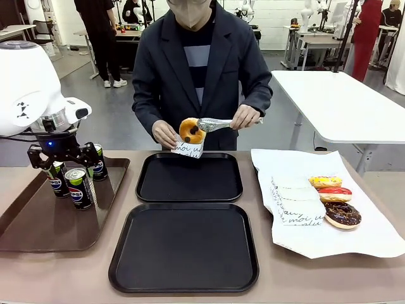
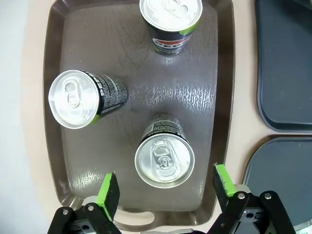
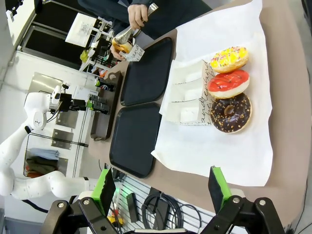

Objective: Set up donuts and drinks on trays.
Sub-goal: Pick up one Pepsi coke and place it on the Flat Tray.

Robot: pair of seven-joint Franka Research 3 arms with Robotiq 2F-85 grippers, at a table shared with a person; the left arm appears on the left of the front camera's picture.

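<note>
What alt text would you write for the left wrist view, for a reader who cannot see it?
The open left gripper hangs above the nearest Pepsi can, one of three standing on a brown tray. Two black trays lie beside it, cut off at the picture's right edge.

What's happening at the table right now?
The person grips an orange donut with tongs, holding it at the mouth of a white paper sleeve over the far black tray. Both black trays hold nothing yet. The left claw hangs open above three Pepsi cans on the brown tray, gripping none. The right claw is open too, looking down on three more donuts on white paper.
</note>
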